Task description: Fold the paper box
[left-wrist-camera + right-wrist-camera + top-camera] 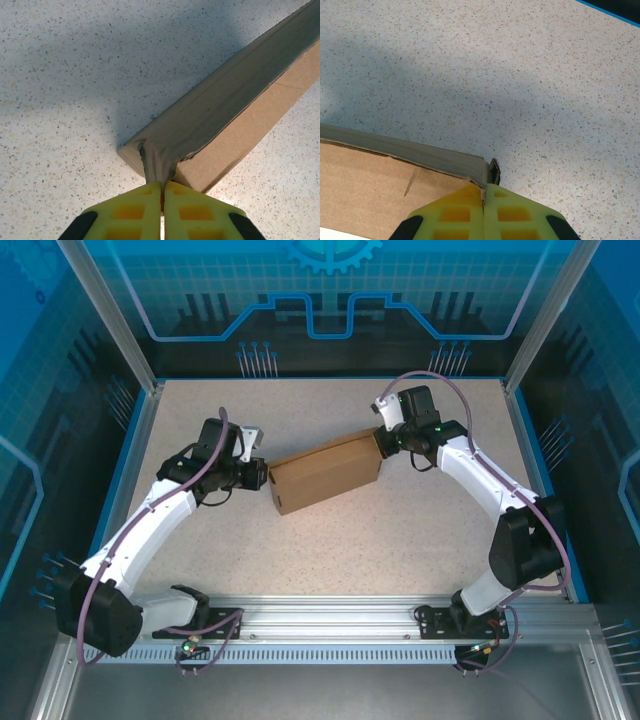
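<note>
Paper box, above the middle of the table, right end set farther back than left, apparently already closed into a shallow brown block. Pinched at both ends: left gripper clenched on a crumpled fold of cardboard at the left end, right gripper clamped on the top panel's edge at the far-right corner. Probably the closing step, seating end flaps. Next, most likely: tuck or flatten the puckered left fold without tearing, right corner held steady, then release.

Brown paper box, seemingly folded shut, is held up off the table, slanted.
</note>
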Robot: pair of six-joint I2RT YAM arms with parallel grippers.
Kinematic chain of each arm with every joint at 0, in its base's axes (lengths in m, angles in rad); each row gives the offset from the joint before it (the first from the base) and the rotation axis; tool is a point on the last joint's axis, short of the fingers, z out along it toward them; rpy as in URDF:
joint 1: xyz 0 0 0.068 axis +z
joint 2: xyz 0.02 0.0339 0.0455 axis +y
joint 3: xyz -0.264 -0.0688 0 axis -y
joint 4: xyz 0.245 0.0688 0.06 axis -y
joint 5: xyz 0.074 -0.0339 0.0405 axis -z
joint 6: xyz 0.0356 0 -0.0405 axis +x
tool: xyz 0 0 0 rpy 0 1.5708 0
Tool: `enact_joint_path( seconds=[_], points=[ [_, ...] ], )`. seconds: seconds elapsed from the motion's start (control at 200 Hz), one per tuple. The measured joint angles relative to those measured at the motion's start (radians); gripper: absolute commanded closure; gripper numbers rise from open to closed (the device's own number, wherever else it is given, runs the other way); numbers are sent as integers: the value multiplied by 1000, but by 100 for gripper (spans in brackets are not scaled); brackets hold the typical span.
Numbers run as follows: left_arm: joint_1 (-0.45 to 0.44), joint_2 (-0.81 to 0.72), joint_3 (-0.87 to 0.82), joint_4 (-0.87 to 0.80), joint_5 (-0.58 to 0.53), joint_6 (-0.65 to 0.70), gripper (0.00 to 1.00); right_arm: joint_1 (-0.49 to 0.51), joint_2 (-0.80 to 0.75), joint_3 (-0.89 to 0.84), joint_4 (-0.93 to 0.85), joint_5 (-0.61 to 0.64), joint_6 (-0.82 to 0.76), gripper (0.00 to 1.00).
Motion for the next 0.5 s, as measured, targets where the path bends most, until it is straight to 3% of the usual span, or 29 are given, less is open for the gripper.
enact_joint_path(
  seconds=[0.14,0.5],
  points=[
    [0,0,-1,11,2,-27,100,0,-1,0,-1,0,0,94],
    [0,-39,-94,154,51,-257,100,0,-18,-19,4,5,4,94]
  ],
)
